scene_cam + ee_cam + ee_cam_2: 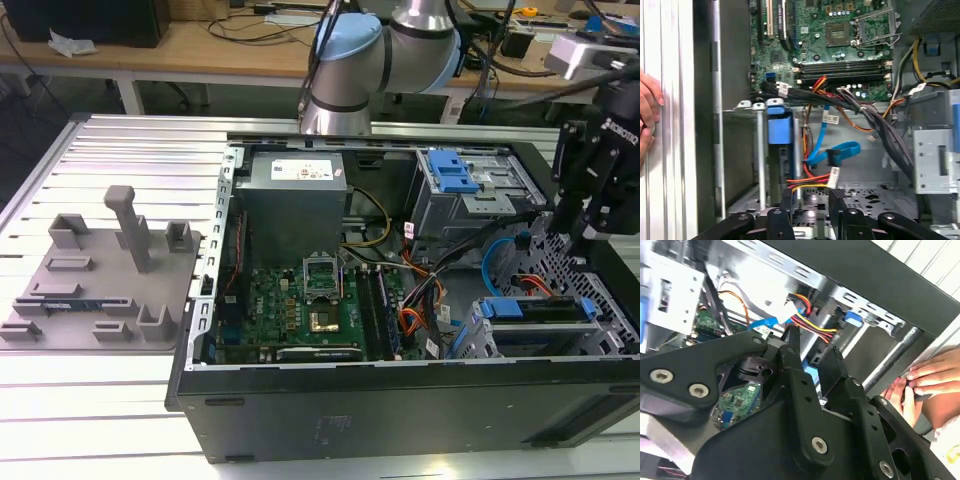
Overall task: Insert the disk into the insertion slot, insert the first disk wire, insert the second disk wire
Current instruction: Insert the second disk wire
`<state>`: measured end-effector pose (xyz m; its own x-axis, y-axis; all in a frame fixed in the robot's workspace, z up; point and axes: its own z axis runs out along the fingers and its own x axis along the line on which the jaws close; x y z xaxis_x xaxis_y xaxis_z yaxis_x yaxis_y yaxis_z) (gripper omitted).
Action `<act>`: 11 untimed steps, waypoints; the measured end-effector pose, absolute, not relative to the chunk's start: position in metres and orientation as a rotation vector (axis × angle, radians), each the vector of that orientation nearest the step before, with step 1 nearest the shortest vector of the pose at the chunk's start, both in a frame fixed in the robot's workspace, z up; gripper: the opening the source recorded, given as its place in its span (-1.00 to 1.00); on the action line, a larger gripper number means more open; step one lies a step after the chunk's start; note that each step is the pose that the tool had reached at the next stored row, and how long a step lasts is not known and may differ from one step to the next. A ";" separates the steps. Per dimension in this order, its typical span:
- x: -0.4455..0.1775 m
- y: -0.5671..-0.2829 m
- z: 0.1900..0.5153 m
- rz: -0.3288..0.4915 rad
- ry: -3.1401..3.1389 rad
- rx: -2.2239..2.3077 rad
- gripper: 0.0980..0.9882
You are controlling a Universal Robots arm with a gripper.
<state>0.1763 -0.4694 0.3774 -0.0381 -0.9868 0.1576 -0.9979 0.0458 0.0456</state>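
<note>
Slatted table (130,140): computer case (400,410), grey jig (100,275)

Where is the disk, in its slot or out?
In. The disk sits inside the slot, with its blue carrier's edge showing at the slot's mouth.

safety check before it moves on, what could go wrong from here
1. A person's hand lies beside the case, close to the gripper; an arm move could hit it.
2. Red and yellow wires hang just past the open fingers; they might snag or get pinched.
</note>
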 end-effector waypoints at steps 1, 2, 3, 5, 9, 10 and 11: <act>0.175 -0.455 0.377 0.152 -2.143 2.052 -0.27; 0.173 -0.451 0.377 0.169 -2.134 2.043 -0.27; 0.170 -0.449 0.377 0.173 -2.132 2.041 -0.27; 0.164 -0.447 0.375 0.175 -2.133 2.040 -0.27; 0.147 -0.446 0.373 0.186 -2.126 2.040 -0.27; 0.145 -0.446 0.373 0.193 -2.118 2.042 -0.27; 0.144 -0.445 0.373 0.205 -2.107 2.042 -0.27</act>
<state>0.1443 -0.4453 0.3732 -0.0258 -0.9707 0.2387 -0.9986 0.0362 0.0392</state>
